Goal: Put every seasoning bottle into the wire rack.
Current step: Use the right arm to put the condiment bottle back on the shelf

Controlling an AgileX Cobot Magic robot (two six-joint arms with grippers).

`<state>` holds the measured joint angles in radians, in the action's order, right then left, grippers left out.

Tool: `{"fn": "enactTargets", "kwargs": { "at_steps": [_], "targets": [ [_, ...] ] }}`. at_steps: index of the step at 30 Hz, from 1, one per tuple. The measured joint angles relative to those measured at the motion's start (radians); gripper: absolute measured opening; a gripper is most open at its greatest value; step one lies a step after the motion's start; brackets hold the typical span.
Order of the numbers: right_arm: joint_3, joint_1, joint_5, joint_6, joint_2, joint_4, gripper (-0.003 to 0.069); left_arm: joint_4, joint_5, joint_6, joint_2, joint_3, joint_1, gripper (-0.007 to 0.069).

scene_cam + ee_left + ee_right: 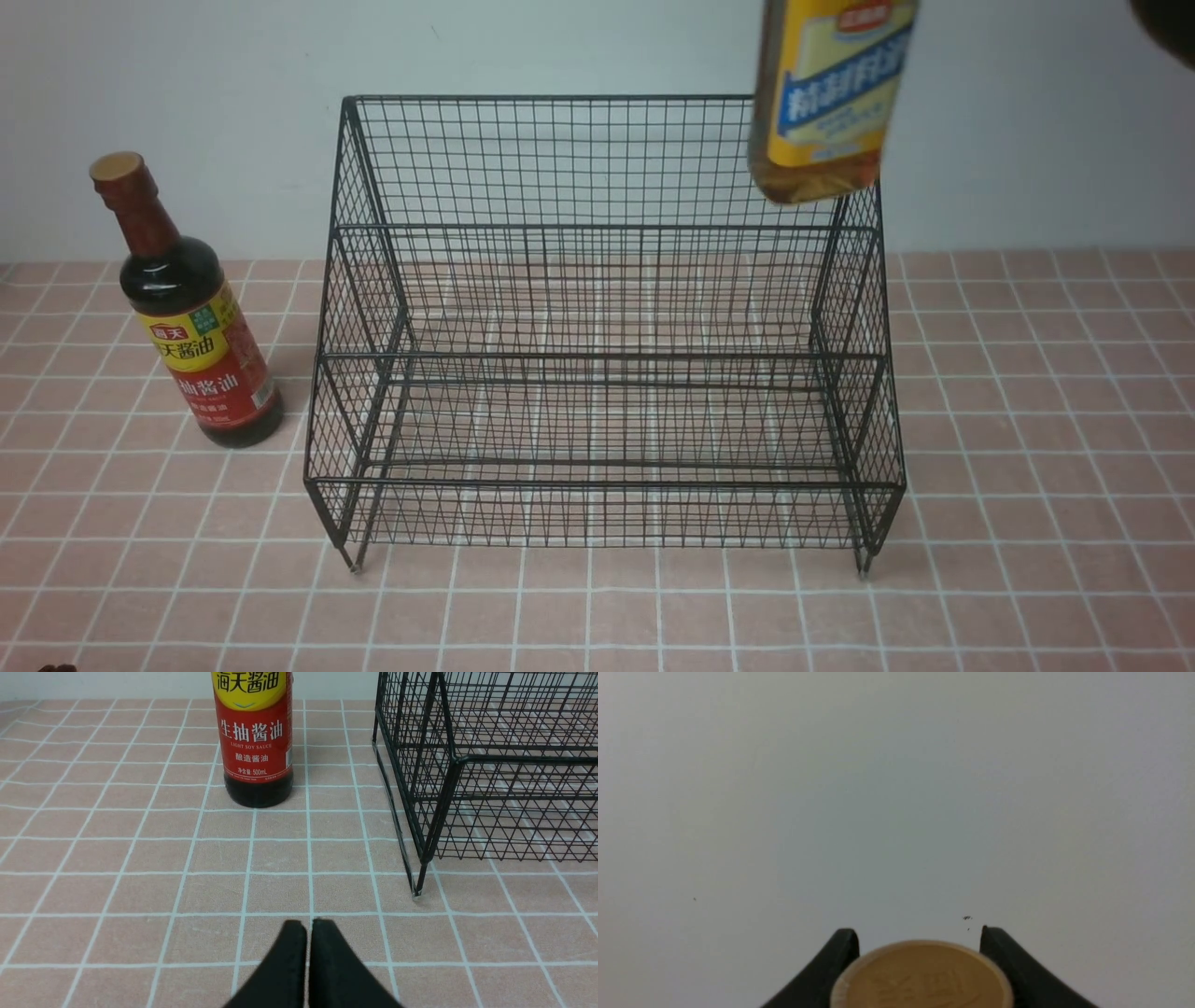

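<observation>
I see the right gripper [917,933] only in its wrist view. Its two fingers [840,961] stand rather wide apart, one on each side of the tan cap [920,980], and they grip the amber bottle [826,103] at its top. Behind it is only the pale wall [878,788]. In the front view this bottle hangs in the air, a little tilted, with its yellow-blue label toward me. Its bottom is at the upper right back corner of the wire rack [597,373], and I cannot tell if it touches the wire there.

The rack stands on the pink tiled table [1027,467], and both tiers have nothing in them. The soy-sauce bottle [191,317] stands upright on the table at the left of the rack, near it but apart.

The left gripper [308,933] has its jaws pressed together and holds nothing. It is low over the table, on my side of the soy-sauce bottle and well apart from it.
</observation>
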<state>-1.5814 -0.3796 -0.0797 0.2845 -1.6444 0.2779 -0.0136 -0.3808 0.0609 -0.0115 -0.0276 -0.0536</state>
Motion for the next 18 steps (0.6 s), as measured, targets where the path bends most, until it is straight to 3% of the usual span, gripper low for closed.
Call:
{"fn": "enactTargets", "kwargs": {
  "at_steps": [7, 18],
  "targets": [
    [-0.022, 0.000, 0.005, 0.021, -0.055, -0.001, 0.0312, 0.000, 0.000, 0.000, 0.000, 0.000, 0.000, -0.0006],
    [-0.022, 0.000, 0.237, 0.027, -0.060, -0.004, 0.0312, 0.000, 0.000, 0.000, 0.000, 0.000, 0.000, -0.0006]
  ]
}}
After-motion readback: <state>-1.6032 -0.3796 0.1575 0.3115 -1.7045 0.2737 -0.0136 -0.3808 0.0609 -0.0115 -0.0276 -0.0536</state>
